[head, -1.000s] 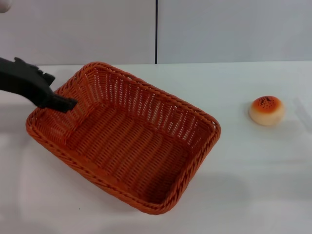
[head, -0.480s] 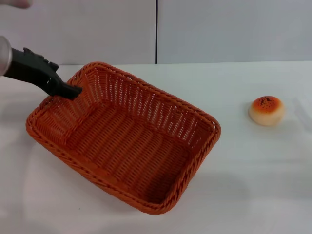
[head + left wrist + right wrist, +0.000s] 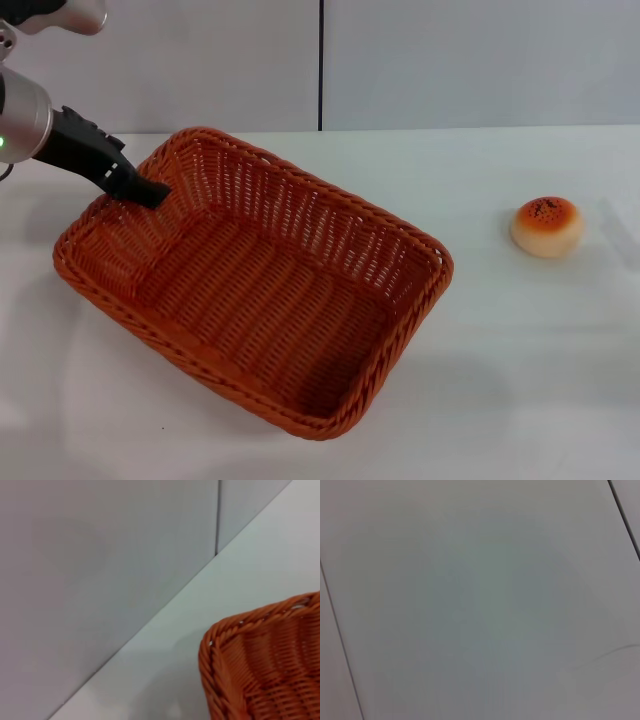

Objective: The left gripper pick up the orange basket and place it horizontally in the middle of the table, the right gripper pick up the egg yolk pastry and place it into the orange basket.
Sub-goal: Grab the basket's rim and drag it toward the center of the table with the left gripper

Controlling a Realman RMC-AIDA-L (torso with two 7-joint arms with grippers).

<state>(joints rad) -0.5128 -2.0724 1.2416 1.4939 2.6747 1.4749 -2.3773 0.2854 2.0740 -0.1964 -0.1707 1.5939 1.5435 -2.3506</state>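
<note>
The orange basket (image 3: 300, 215) rests on the white table (image 3: 520, 380), left of centre, lying diagonally with its long side running from far left to near right. My left gripper (image 3: 148, 190) hovers at the basket's far-left rim, its black tip just over the weave, with the silver arm and its green light behind it. One corner of the basket (image 3: 260, 665) fills the lower right of the left wrist view. The egg yolk pastry (image 3: 546, 226) sits alone on the table to the right, well clear of the basket. The right gripper is out of view.
A grey wall with a dark vertical seam (image 3: 320, 65) stands behind the table. The right wrist view holds only a flat grey panel surface (image 3: 480, 600).
My left gripper has come down and moved toward the back of the table and slightly right, bringing its silver arm and green light into view. The basket and pastry have stayed put.
</note>
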